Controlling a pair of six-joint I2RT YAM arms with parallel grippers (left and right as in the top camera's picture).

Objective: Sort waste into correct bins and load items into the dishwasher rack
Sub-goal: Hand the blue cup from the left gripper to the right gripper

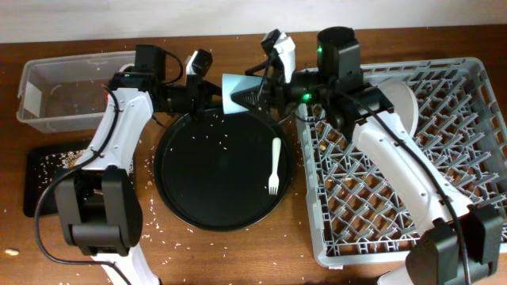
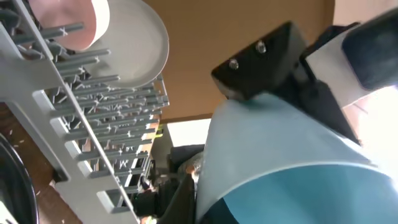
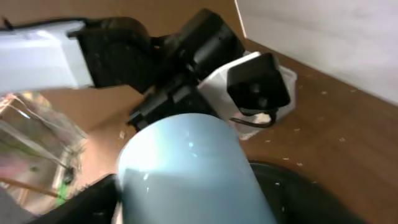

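Note:
The light blue cup (image 1: 235, 93) hangs in the air over the back edge of the large round black tray (image 1: 214, 186), held by the left arm. My left gripper (image 1: 212, 96) grips it from the left; in the left wrist view the cup (image 2: 292, 162) fills the lower right of the frame, a finger against its wall. My right gripper (image 1: 255, 96) is closing on it from the right, and the cup (image 3: 186, 174) sits in its jaws. The white fork (image 1: 274, 166) lies on the round tray. The white plate (image 1: 402, 99) stands in the grey dishwasher rack (image 1: 412, 198). The bowl shows by the plate in the left wrist view; the other waste is out of view.
The clear plastic box (image 1: 63, 91) stands at the back left, the shallow black tray (image 1: 47, 170) in front of it. Rice grains are scattered on the round tray and the table by its left side. The rack (image 2: 81, 124) fills the right half.

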